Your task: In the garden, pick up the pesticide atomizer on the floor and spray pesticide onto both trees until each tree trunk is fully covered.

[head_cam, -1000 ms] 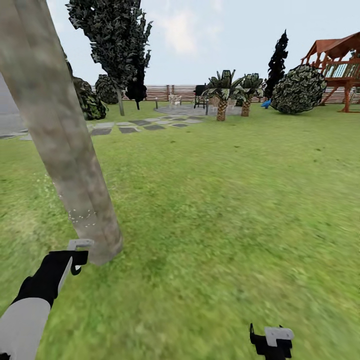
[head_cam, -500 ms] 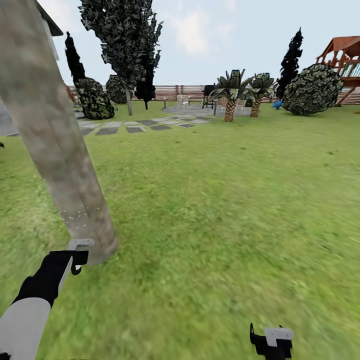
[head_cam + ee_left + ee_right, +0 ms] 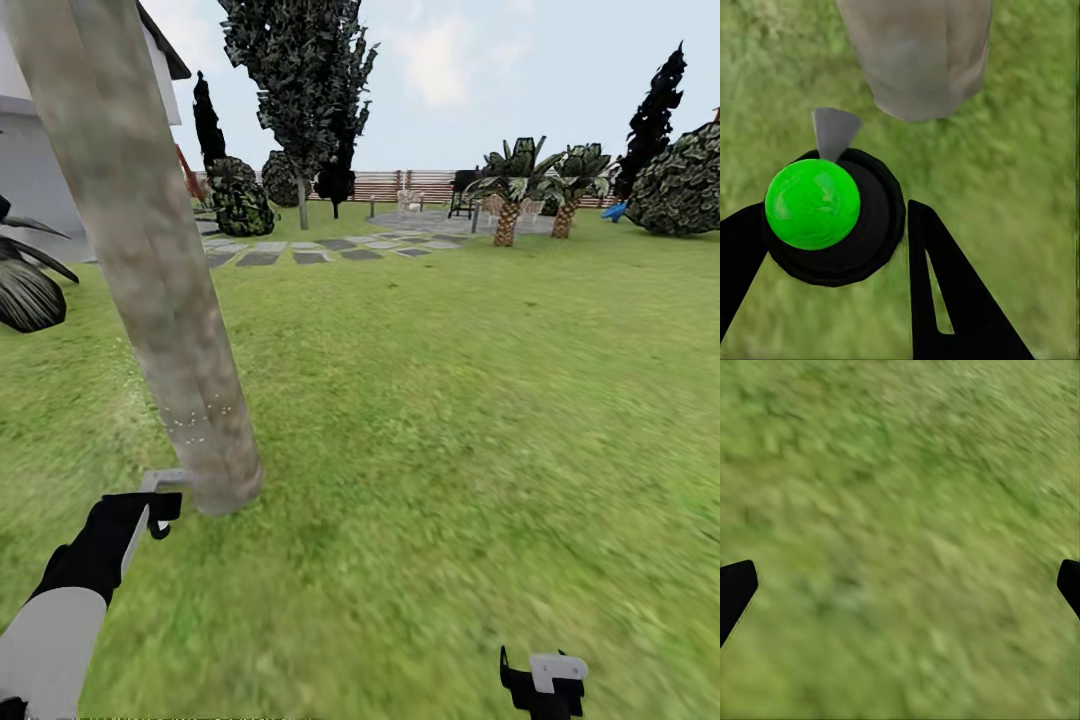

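Holding the black spray bottle with the round bright green cap (image 3: pixel 812 204), the left gripper (image 3: pixel 150 505) is squeezing its two black fingers around the bottle's body. The bottle's grey nozzle (image 3: pixel 834 133) is pointing at the foot of the thick, leaning, grey-brown tree trunk (image 3: pixel 160 290), which is standing just ahead of that gripper on the wide green grass lawn (image 3: pixel 450 420). Nozzle and bark are very near, but I cannot tell if they are touching.

A few tiny white specks of spray (image 3: pixel 195 425) are sitting low on the trunk, a little above the grass. The long trunk is running up and away from the nozzle, and most of it is looking bare, so I think the spraying is only partly done and the nozzle needs to aim higher. This trunk belongs to the left arm, which is much nearer to it.

The right gripper (image 3: pixel 900 585) is hanging well apart over plain grass, with its black fingers spread wide and holding nothing.

Far off, the brown slat fence (image 3: pixel 400 185) is closing the lawn.
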Tool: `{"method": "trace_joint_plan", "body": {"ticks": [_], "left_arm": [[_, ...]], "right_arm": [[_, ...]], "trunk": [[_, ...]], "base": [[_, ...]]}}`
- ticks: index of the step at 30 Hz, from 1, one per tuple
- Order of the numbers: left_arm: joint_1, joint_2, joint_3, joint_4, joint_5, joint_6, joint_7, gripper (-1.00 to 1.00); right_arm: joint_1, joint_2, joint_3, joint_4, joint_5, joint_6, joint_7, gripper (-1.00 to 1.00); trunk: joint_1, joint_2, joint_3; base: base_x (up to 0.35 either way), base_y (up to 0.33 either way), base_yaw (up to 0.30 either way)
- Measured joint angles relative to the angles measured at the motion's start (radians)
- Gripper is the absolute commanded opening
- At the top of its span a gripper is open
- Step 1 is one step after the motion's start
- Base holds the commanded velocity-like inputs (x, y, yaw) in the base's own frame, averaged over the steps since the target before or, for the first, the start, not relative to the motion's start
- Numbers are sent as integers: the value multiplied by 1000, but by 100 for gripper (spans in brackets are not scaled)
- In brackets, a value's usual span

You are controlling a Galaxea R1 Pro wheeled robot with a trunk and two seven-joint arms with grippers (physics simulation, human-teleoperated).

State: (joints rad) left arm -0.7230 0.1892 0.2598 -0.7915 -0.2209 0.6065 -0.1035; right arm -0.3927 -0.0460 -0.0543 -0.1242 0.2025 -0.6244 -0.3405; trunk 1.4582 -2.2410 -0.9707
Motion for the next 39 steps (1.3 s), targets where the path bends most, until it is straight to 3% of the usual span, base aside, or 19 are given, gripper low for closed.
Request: {"method": "trace_joint_plan", "body": {"ticks": [3,6,7,9,11,12,16,18,20,22,24,26,29,32,35,36,37,38,39], "left_arm": [[-59,-29,-3,-1,-4,7,-2,-100],[-117,-18,-1,0,-16,11,-2,-100],[-143,10,2,6,-21,12,-3,-100],[-161,90,4,17,-22,14,-8,-100],[-162,101,-1,23,-8,16,-17,-100],[-164,94,-6,24,-4,16,-22,-100],[-168,20,-80,24,2,44,-24,-100],[-188,29,-89,25,-9,76,-38,-100],[-201,69,-86,31,-17,82,-64,-100],[-200,166,-87,77,-21,77,-145,-100],[-195,191,-96,68,-11,73,-201,-100],[-194,192,-94,49,-8,78,-216,-100],[-194,142,-94,29,-1,84,-220,-100],[-194,120,-95,24,-9,83,-219,-100],[-194,131,-84,10,-19,82,-218,-100],[-195,151,-81,7,-26,80,-217,-100],[-193,196,-79,10,-16,81,-221,-100],[-194,231,-78,12,-30,77,-222,-100],[-192,247,-78,13,-18,76,-223,-100]], "right_arm": [[0,-1,-1,0,0,0,-1,100],[0,-4,-1,1,0,0,-1,100],[0,-5,-1,1,0,0,-1,100],[0,-6,-1,1,0,0,-2,100],[0,-7,-1,1,0,0,-2,100],[0,-7,-1,1,0,1,-2,100],[0,-8,-1,1,0,1,-3,100],[0,-8,-1,2,0,2,-3,100],[0,-8,-1,2,0,2,-3,100],[0,-8,-1,2,0,2,-3,100],[0,-8,-1,2,0,2,-3,100],[0,-8,-1,2,0,2,-3,100],[0,-9,-1,2,0,2,-3,100],[0,-8,-1,2,0,2,-3,100],[0,-8,-1,2,0,2,-3,100],[0,-8,-1,2,0,2,-3,100],[0,-8,-1,2,0,2,-3,100],[0,-8,-1,2,0,2,-3,100],[0,-8,-1,2,0,2,-3,100]], "trunk": [[0,0,0],[0,0,0],[0,0,0],[0,0,0],[0,0,0],[0,0,0],[0,0,0],[0,0,0],[0,0,0],[0,0,0],[0,0,0],[0,0,0],[0,0,0],[0,0,0],[0,0,0],[0,0,0],[0,0,0],[0,0,0],[0,0,0]], "base": [[0,0,23],[0,0,3],[0,0,0],[0,0,0],[0,0,0],[0,0,0],[0,0,0],[0,0,0],[0,0,0],[0,0,0],[73,0,0],[266,0,0],[326,0,0],[247,0,0],[46,0,0],[8,0,0],[4,0,0],[2,0,0],[1,0,0]]}}
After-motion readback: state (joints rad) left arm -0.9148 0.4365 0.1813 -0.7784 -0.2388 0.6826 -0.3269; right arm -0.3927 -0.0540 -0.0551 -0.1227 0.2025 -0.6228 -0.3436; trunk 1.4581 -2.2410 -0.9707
